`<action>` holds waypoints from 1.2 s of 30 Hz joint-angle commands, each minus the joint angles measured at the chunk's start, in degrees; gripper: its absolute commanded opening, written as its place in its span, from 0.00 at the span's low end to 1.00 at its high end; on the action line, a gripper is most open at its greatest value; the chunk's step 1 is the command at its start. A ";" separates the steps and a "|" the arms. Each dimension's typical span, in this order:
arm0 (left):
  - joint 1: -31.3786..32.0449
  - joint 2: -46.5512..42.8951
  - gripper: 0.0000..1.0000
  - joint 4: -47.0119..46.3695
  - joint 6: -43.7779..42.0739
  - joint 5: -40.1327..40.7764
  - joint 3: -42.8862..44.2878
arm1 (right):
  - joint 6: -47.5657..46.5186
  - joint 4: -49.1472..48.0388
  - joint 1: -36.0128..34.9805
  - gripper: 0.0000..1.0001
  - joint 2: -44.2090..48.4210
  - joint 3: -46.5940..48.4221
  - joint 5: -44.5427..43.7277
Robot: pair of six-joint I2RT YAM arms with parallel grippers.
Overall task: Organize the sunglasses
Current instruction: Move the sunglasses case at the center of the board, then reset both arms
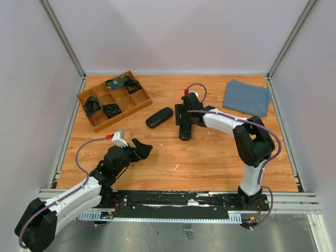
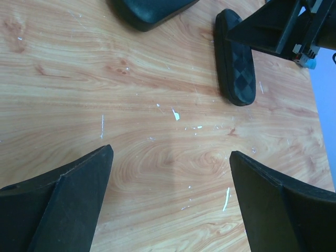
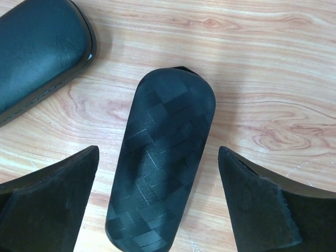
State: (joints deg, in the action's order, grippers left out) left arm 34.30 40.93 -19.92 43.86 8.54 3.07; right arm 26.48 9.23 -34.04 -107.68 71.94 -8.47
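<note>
Sunglasses [image 1: 93, 105] seemingly sat in the tray [image 1: 126, 113]; smooth case [image 1: 159, 117] and woven case [image 3: 160, 168] lay loose, right gripper [image 3: 158, 152] spread astride the latter, left gripper [image 2: 171, 152] spread, empty.

Left gripper [image 2: 170, 152] fingers wide apart; right gripper [image 3: 157, 149] fingers wide apart, arm outstretched.

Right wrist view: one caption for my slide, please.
Open right gripper straddling a textured black case on wooden table.

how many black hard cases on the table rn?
2. A smooth case lies right of the wooden tray; a textured case lies between the fingers of the open right pincer. The tray's dark items are too small to identify.
</note>
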 commanded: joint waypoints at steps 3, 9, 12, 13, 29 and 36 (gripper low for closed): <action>0.24 -5.86 1.00 7.52 -0.96 1.05 -0.17 | -0.62 -1.16 1.62 0.99 7.57 -2.77 0.92; 0.24 -14.10 1.00 14.10 -1.41 1.79 -0.08 | 0.51 -2.97 2.85 0.98 23.03 -15.59 -0.15; 0.24 -19.13 1.00 17.94 -2.02 2.24 0.23 | -0.34 -3.90 3.03 0.98 34.75 -23.95 -2.50; 0.24 -20.80 1.00 18.97 -2.60 2.17 0.26 | -0.36 -3.88 3.03 0.98 38.29 -26.77 -4.10; 0.24 -32.78 1.00 27.13 -4.97 0.58 1.34 | -2.12 1.95 3.11 0.98 92.70 -53.99 -4.20; 0.20 -32.65 1.00 29.80 -6.85 3.56 3.42 | -2.75 3.91 3.17 0.98 106.73 -58.82 -5.46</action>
State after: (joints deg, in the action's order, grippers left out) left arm 34.30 8.49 7.79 38.87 10.04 4.12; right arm 25.19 11.05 -31.48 -4.93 15.14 -13.52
